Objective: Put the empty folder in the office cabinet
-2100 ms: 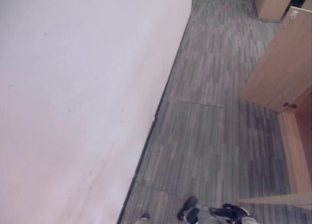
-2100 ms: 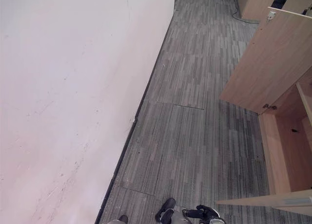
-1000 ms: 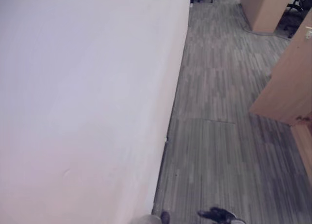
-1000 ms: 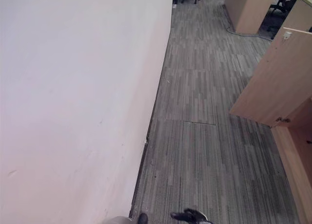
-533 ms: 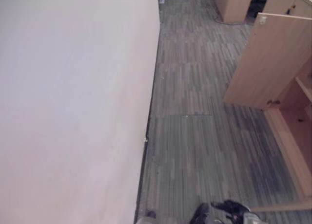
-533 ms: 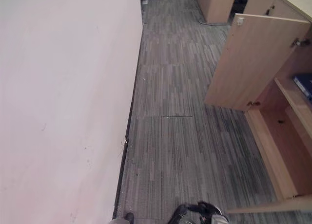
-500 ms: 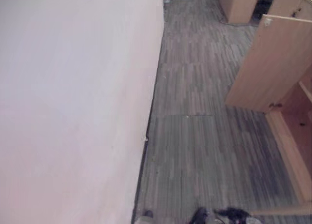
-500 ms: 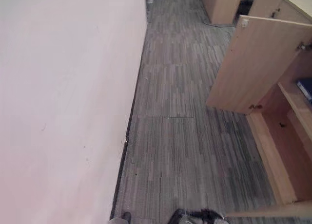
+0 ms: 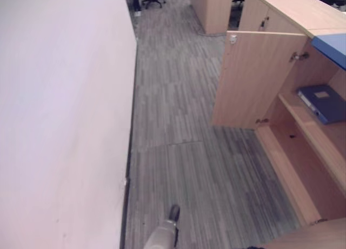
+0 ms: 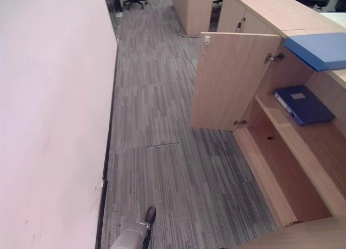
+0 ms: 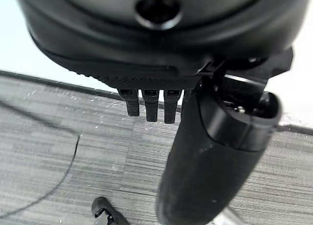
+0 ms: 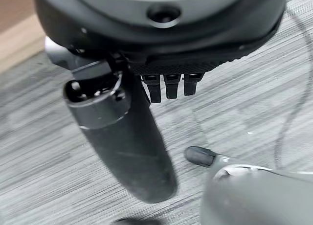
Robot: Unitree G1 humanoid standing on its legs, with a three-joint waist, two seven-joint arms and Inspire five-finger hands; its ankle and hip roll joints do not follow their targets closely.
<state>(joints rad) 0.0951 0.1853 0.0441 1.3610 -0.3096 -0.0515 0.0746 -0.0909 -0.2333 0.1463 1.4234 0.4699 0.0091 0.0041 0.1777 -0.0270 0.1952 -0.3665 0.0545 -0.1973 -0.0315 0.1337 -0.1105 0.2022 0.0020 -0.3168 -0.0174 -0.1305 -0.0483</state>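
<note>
In the left eye view a light wooden office cabinet [image 9: 303, 151] fills the right side of the frame, its flat wooden door [image 9: 254, 81] swung open toward the grey striped carpet floor [image 9: 178, 151]; a dark blue folder [image 9: 323, 102] lies flat on the upper shelf, and a lighter blue flat folder-like thing [image 9: 331, 46] rests on the cabinet's top at the upper right edge. A plain white wall [image 9: 59, 119] takes up the left half. The right eye view shows the same layout, with more of the bare lower shelf [image 10: 278, 168] at the lower right. In the left wrist view the left hand [image 11: 151, 105] hangs over the carpet, fingers straight and relaxed, thumb loose — holding nothing. The right wrist view shows the right hand [image 12: 168, 85] in the same state, fingers straight and empty above the floor. I judge the step in hand to be the approach to the cabinet — which blue item is the empty folder I cannot tell. The next move calls for facing the cabinet squarely and raising a hand to the folder on top, if that is the one.
</note>
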